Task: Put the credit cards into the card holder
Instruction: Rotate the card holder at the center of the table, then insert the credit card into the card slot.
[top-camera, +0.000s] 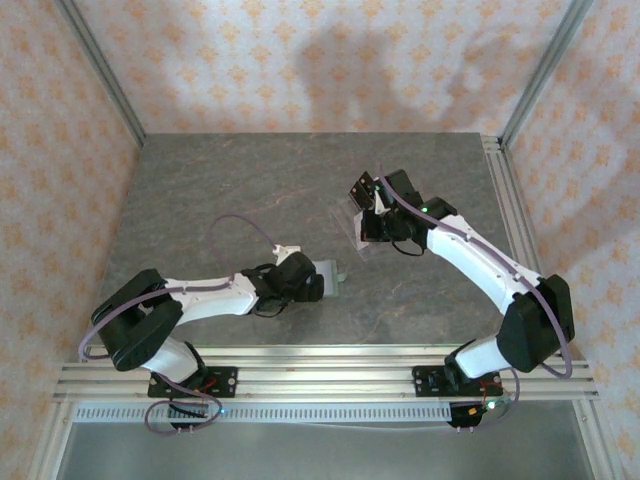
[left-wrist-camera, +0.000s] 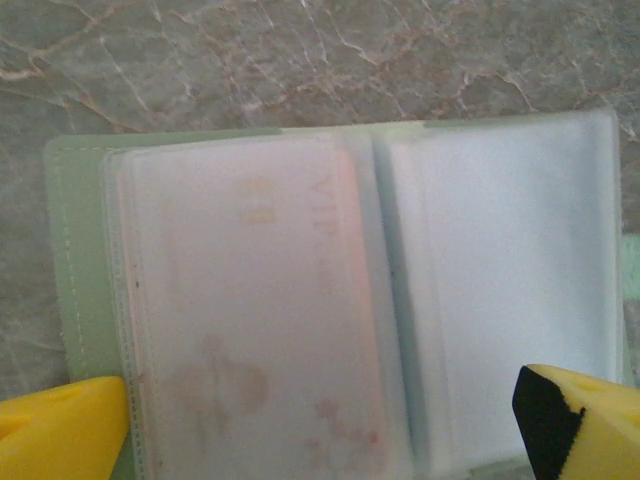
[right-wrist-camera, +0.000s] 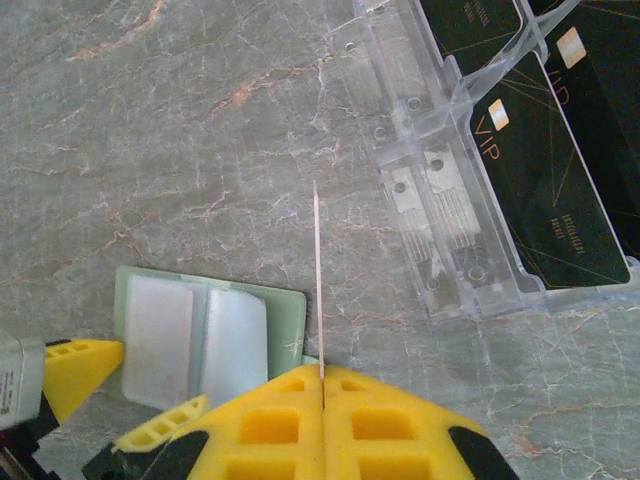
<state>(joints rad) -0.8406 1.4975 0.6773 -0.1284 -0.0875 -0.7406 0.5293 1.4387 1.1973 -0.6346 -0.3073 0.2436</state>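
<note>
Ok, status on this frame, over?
Left gripper open over open card holder. Right gripper shut on credit card, edge-on. Clear stand aside, not blocking.

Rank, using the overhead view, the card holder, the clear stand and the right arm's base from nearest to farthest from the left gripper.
1. card holder, at the fingertips of the left gripper.
2. clear stand, farther back and right.
3. right arm's base, near edge, far right.

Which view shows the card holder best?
Left wrist: the holder lies open, close up, with clear sleeves and a tucked card visible. Right wrist: holder small, near edge partly hidden. Top: holder just a sliver beside the left arm.
</note>
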